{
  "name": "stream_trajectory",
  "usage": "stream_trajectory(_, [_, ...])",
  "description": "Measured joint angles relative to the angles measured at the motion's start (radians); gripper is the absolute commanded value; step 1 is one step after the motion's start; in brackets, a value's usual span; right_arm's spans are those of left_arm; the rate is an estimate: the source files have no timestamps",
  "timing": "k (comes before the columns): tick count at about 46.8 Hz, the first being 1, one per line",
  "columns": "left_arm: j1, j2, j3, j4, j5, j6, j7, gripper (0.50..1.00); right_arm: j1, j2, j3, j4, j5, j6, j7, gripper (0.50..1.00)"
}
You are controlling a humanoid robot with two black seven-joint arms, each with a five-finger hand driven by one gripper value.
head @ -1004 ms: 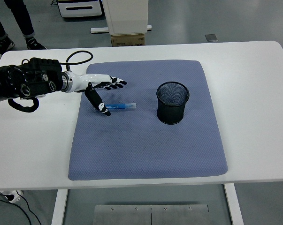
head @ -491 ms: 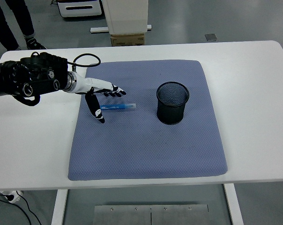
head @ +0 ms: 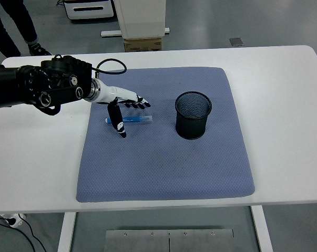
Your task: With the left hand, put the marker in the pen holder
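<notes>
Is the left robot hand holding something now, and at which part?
Nothing is held. The left robot hand is open over the blue marker, which lies flat on the blue-grey mat.

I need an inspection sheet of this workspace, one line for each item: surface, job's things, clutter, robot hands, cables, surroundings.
Surface: white table with a blue-grey mat lying flat on it.
Job's things: blue marker lies on the mat; black mesh pen holder stands upright to its right, apart from it, nothing visible inside.
Clutter: nothing seen on the table.
Robot hands: left robot hand is over the marker's left end, fingers spread, thumb pointing down across it, no grasp yet; right robot hand is not in view.
Cables: a black cable loop at the left wrist; another cable on the floor, bottom left.
Surroundings: a person's legs at top left; cardboard box behind the table.
</notes>
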Motion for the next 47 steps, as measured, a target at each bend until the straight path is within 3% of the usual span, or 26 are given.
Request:
stream_trajectory(11, [-0.007, -0.033, -0.005, 0.0, 0.037, 0.0, 0.026, 1.0, 0.0, 0.0, 0.0, 0.0, 0.0, 0.0, 0.0, 1.0])
stream_trajectory(24, [-0.007, -0.035, -0.003, 0.001, 0.087, 0.0, 0.027, 0.827, 0.0, 0.0, 0.0, 0.0, 0.0, 0.0, 0.0, 1.0])
stream_trajectory(33, [-0.006, -0.035, -0.001, 0.003, 0.113, -0.001, 0.037, 0.748, 0.0, 0.0, 0.0, 0.0, 0.0, 0.0, 0.0, 1.0])
stream_trajectory(39, [-0.006, -0.035, 0.0, 0.003, 0.113, -0.001, 0.044, 0.736, 0.0, 0.0, 0.0, 0.0, 0.0, 0.0, 0.0, 1.0])
stream_trajectory(47, [-0.006, -0.035, 0.0, 0.003, 0.113, -0.001, 0.044, 0.675, 0.0, 0.0, 0.0, 0.0, 0.0, 0.0, 0.0, 1.0])
